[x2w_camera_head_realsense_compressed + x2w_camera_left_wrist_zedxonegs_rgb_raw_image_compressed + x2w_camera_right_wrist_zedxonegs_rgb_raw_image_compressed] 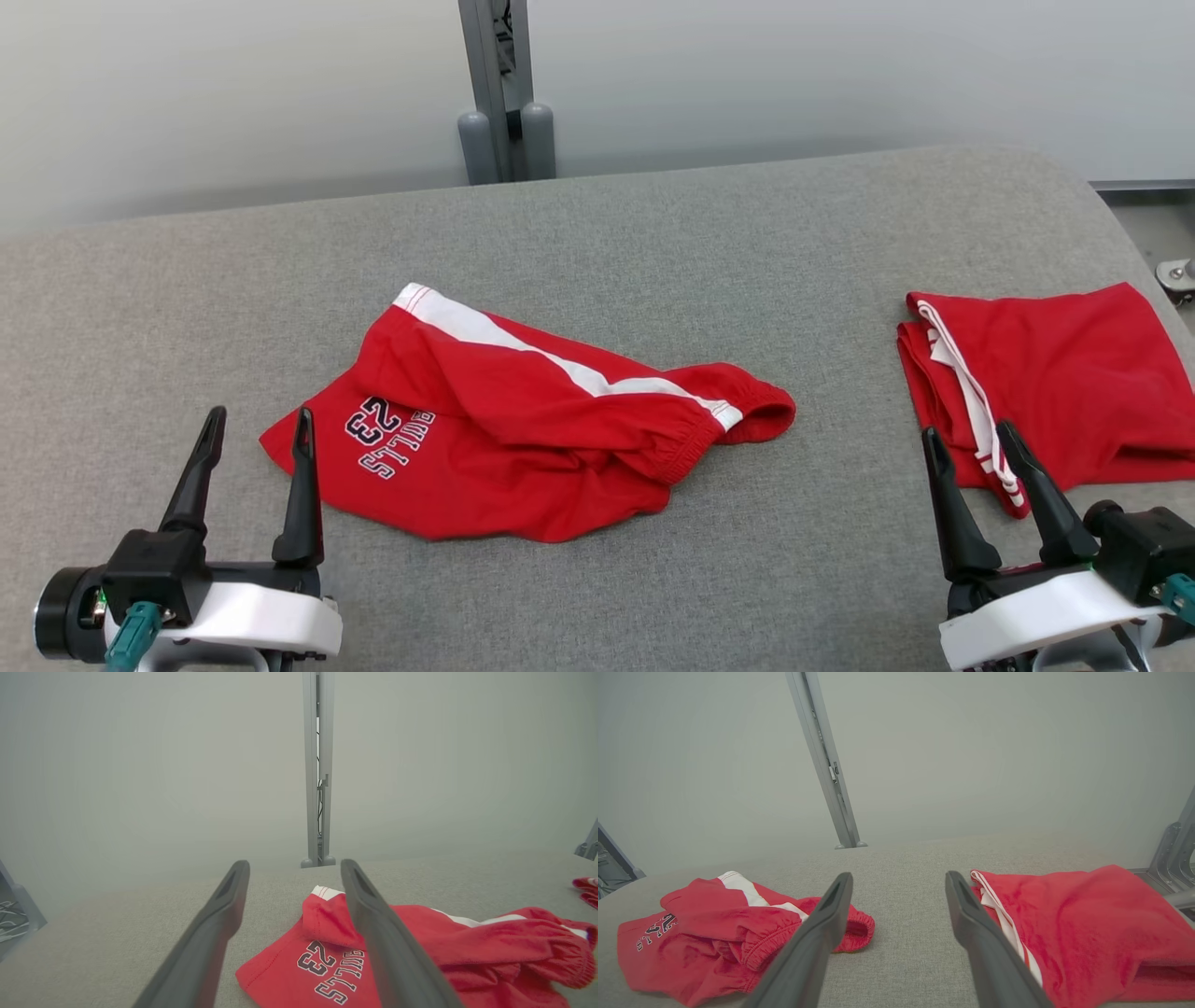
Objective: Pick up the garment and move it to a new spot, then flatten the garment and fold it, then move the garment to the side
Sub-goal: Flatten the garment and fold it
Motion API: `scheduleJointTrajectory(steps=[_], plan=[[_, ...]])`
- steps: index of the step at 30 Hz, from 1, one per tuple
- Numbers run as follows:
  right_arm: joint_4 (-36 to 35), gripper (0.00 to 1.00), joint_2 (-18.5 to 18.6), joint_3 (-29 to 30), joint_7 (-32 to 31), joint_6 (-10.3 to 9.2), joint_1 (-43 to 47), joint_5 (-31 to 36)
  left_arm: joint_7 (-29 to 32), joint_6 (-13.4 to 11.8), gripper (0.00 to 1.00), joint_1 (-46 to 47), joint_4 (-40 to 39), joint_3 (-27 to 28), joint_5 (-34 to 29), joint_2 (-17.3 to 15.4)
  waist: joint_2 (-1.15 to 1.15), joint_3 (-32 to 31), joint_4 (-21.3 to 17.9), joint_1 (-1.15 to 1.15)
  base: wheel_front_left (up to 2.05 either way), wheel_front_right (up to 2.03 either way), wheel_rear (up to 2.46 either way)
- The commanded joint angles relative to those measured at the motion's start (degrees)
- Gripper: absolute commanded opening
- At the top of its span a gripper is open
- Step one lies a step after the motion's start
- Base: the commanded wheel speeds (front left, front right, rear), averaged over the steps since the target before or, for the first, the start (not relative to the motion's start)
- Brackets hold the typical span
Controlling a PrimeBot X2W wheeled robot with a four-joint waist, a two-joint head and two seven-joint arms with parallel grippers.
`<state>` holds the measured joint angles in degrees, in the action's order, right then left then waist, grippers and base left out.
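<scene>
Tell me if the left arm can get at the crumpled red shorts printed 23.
Probably yes. The left gripper hovers at the printed corner of the crumpled shorts, jaws open and empty, with nothing standing between them on the grey table.

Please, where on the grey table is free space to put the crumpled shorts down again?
Free: the strip between the crumpled shorts and the folded garment; the whole far band of the grey table behind both; the left part beyond the shorts. Crowded: the right side, where the folded garment lies near the right claw.
</scene>
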<state>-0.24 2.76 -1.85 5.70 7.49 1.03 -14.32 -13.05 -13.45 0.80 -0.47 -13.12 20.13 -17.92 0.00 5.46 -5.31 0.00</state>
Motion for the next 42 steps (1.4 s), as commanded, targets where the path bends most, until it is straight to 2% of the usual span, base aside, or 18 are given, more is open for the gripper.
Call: scheduleJointTrajectory(steps=[1, 23, 28, 33, 38, 42], plan=[[-0.37, 1.0, 0.29, 0.38, -0.23, 0.02, 0.57, 0.12, 0.17, -0.28, 1.0, -0.55, -0.06, 0.11, 0.15, -0.43, 0.0, -0.44, 0.01, 0.0, 0.0, 0.0, 0.0], [-1.81, 1.0, 0.3, -0.34, -0.81, 0.02, 1.05, -1.1, 2.63, -0.71, 1.0, 1.63, -0.52, -0.89, 0.55, -0.99, 0.0, -1.11, 0.24, 0.0, 0.0, 0.0, 0.0], [-1.92, 1.0, 0.29, -0.64, -0.73, 0.02, 0.57, -1.13, 4.87, 1.45, 1.0, 5.5, 0.14, -2.37, 0.85, -1.42, 0.0, -0.25, 0.32, 0.0, 0.0, 0.0, 0.0], [-1.93, 1.0, 0.32, -2.28, -0.54, 0.02, -1.02, -1.23, 12.33, 6.12, 1.0, 14.42, 4.3, -5.6, 2.1, -1.82, 0.0, 2.02, -1.12, 0.0, 0.0, 0.0, 0.0], [-1.42, 1.0, 0.31, -3.75, 0.23, 0.02, -2.87, -1.75, 20.79, 10.35, 1.0, 24.2, 13.06, -6.81, 4.96, -1.75, 0.0, 5.55, -3.91, 0.0, 0.0, 0.0, 0.0], [-0.43, 1.0, 0.28, -4.59, 1.27, 0.02, -4.31, -2.45, 25.15, 13.04, 1.0, 30.84, 22.12, -6.79, 6.66, -2.38, 0.0, 8.67, -6.21, 0.0, 0.0, 0.0, 0.0]])
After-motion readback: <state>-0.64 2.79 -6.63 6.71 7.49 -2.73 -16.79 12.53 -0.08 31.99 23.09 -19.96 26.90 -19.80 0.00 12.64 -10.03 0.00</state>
